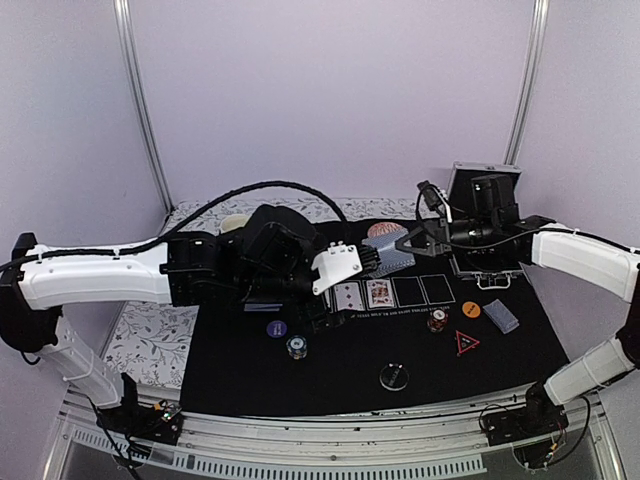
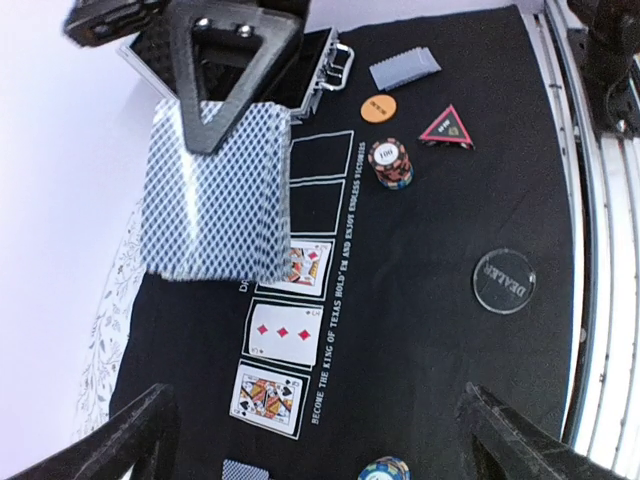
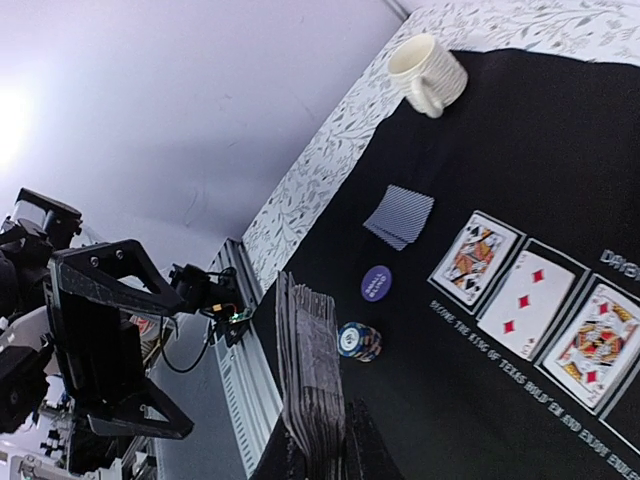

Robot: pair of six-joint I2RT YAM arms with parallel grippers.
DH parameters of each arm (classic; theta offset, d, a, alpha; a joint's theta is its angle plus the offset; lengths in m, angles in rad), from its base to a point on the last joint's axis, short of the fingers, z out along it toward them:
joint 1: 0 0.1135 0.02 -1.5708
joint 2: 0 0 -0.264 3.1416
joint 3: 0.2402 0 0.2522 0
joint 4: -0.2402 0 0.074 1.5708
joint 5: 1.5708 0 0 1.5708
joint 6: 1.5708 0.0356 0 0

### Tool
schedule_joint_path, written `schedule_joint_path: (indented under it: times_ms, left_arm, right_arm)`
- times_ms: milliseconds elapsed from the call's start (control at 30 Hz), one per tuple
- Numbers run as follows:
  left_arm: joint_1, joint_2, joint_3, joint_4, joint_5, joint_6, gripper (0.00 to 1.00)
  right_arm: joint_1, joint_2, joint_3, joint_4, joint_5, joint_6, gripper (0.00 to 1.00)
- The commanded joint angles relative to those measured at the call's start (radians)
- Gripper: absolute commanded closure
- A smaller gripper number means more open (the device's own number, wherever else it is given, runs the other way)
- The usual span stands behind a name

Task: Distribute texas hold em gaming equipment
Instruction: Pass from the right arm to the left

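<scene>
Black felt mat (image 1: 330,385) over a flowery cloth (image 1: 140,340) on the desk (image 1: 330,435). From above, the right claw (image 1: 402,248) is clamped on a fat deck of cards (image 1: 392,262), held above the felt beside the bulky left arm (image 1: 230,265). Just below that claw, face-up cards (image 1: 363,294) lie in printed boxes. Behind it are a metal case (image 1: 480,215) and a red patterned bowl (image 1: 385,230).

Left wrist view: the left claw (image 2: 320,410) is spread wide with nothing in it. Three face-up cards lie ahead of it. Beyond them is the deck with its diamond-patterned backs, pinched by a black triangular finger. Off to the side sit a striped chip stack (image 2: 390,163), a flat orange disc (image 2: 378,106), a red-edged triangle (image 2: 447,127) and a clear round dealer disc (image 2: 503,281).

Right wrist view: the deck is edge-on and upright, squeezed at the bottom of frame. Beyond the claw are a second chip stack (image 3: 358,340), a purple disc (image 3: 376,283) and face-down cards (image 3: 399,215), fanned slightly. A cream mug (image 3: 428,72) sits far off on the mat's edge.
</scene>
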Motion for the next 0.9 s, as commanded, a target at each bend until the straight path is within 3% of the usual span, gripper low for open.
schedule_joint_path:
  times_ms: [0, 333, 667, 867]
  left_arm:
    - [0.045, -0.019, -0.033, -0.053, -0.002, 0.046, 0.02]
    - [0.153, 0.008, -0.090, 0.040, 0.024, 0.085, 0.02]
    - [0.196, 0.029, -0.117, 0.072, 0.082, 0.081, 0.02]
    - [0.205, 0.036, -0.119, 0.093, 0.039, 0.065, 0.03]
  right_arm:
    - [0.128, 0.086, 0.080, 0.085, 0.035, 0.068, 0.98]
    - [0.262, 0.187, 0.146, 0.163, 0.067, 0.133, 0.98]
    - [0.296, 0.249, 0.178, 0.187, 0.073, 0.165, 0.98]
    - [0.303, 0.274, 0.201, 0.196, 0.066, 0.170, 0.98]
